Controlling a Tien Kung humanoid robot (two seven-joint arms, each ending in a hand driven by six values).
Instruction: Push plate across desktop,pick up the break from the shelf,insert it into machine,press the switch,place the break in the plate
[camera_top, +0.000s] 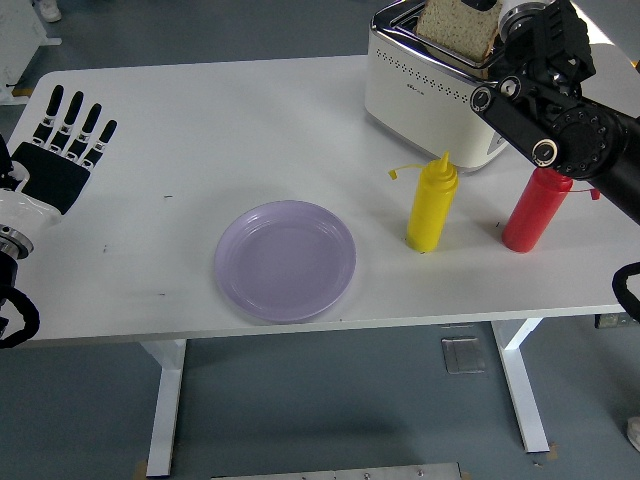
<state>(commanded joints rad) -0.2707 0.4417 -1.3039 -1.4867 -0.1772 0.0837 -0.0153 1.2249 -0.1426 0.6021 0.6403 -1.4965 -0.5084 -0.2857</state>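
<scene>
Beside toaster (430, 95): yellow bottle (431, 203) (upright), red bottle (532, 212).

Left of the plate (286, 260) the table (200, 120) lies bare out to the flat left hand (58, 155) at its edge. Behind the plate the way to the toaster (435, 95) is open. Right of the plate stand a yellow bottle (432, 205) and a red bottle (536, 210), with a gap between them. The right arm (560, 130) hangs over the red bottle and the toaster's right end.

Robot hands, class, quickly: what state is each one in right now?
Left robot hand: open, fingers spread, holding nothing, at the table's left edge.
Right robot hand: at the bread in the toaster; its state cannot be told.
</scene>
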